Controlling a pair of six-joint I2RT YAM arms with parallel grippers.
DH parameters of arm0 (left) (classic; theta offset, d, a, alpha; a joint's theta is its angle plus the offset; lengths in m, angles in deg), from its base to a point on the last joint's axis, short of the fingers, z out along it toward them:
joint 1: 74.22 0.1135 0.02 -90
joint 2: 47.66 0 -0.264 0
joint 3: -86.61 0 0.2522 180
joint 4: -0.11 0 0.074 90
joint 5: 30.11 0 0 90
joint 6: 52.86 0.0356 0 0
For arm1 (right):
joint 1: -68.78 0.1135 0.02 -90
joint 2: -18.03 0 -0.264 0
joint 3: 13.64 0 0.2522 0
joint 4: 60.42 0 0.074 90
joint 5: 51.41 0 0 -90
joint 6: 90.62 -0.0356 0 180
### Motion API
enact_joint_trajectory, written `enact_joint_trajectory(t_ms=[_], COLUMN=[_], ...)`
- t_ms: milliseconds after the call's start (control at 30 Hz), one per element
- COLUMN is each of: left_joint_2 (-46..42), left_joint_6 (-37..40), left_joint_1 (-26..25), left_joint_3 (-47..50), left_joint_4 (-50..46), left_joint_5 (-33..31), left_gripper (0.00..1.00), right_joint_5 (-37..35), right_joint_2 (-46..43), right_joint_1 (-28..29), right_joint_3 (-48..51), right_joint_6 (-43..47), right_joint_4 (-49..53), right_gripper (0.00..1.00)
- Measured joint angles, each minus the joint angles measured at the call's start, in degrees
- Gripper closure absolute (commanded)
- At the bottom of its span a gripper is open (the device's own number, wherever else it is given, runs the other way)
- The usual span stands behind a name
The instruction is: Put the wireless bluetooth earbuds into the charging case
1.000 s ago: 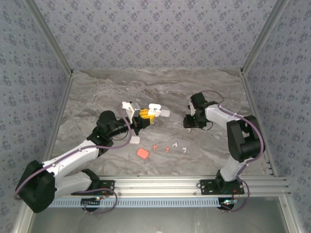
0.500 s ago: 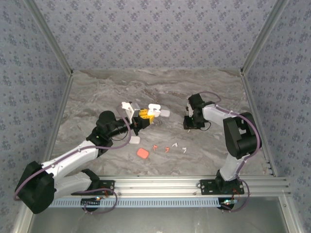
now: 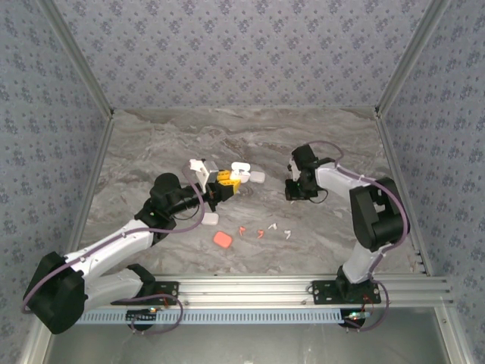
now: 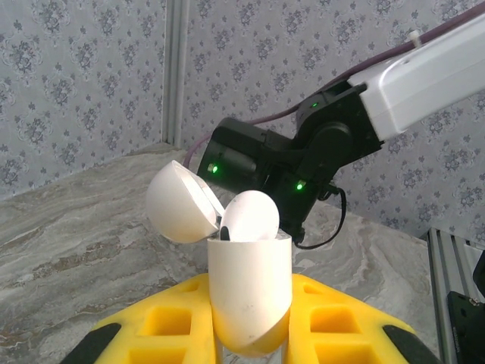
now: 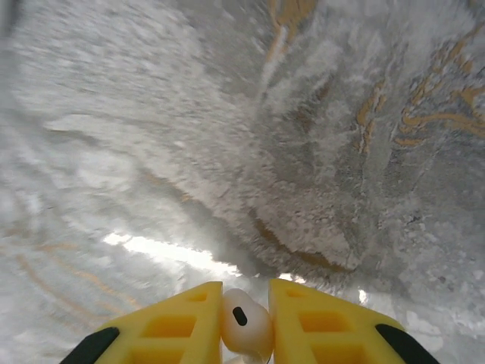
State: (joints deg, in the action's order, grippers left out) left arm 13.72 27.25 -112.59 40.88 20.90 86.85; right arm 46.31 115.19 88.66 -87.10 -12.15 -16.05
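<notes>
left gripper (image 3: 227, 180): closed on a white charging case (image 4: 250, 292); the yellow fingers (image 4: 170, 322) press it from both sides, seen in the left wrist view.
charging case: upright between the left fingers, mouth pointing away from the wrist; its lid (image 4: 180, 203) is swung open to the left of the mouth.
case mouth: a rounded white part (image 4: 250, 216) rises from it, with a dark spot at its foot; cannot tell whether it is a bud or part of the case.
right gripper (image 3: 290, 189): closed almost fully on a white earbud (image 5: 244, 327), low over the table (image 3: 318, 136).
white earbud: pinched between the two yellow fingers (image 5: 178, 322) of the right gripper (image 5: 245, 299), close to their tips, a dark oval spot facing the wrist camera.
right arm (image 4: 303, 163): straight ahead of the left gripper, beyond the open case, well apart from it.
loose white earbuds (image 3: 273, 226): two on the table, nearer the arm bases than the right gripper and just to its left.
orange-red earbuds (image 3: 242, 230): two on the table, left of the white pair, nearer the bases than the left gripper.
orange-red case (image 3: 222, 239): on the table, on the base side of the left gripper, beside the orange-red earbuds.
small white case (image 3: 210, 218): on the table beside the left wrist, apart from the fingers.
</notes>
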Motion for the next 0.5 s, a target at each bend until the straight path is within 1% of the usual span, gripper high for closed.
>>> enact_joint_trajectory(t_ms=[167, 367, 500], left_joint_2=[0.20, 3.52, 6.93], left_joint_6=[-0.66, -4.44, -7.85], left_joint_1=[0.00, 0.00, 0.00], left_joint_3=[0.00, -0.59, -3.21], left_joint_4=[0.50, 1.79, 1.73], left_joint_5=[-0.02, -0.44, -0.42], left_gripper=[1.00, 1.00, 1.00], right_joint_5=[1.73, 6.36, 9.79], right_joint_2=[-11.98, -28.52, -35.43], right_joint_1=[0.96, 2.89, 4.00], right_joint_3=[0.76, 1.84, 2.25], right_joint_6=[2.58, 5.38, 6.69], right_joint_4=[-2.14, -9.07, -14.34], right_gripper=[0.78, 0.77, 0.77])
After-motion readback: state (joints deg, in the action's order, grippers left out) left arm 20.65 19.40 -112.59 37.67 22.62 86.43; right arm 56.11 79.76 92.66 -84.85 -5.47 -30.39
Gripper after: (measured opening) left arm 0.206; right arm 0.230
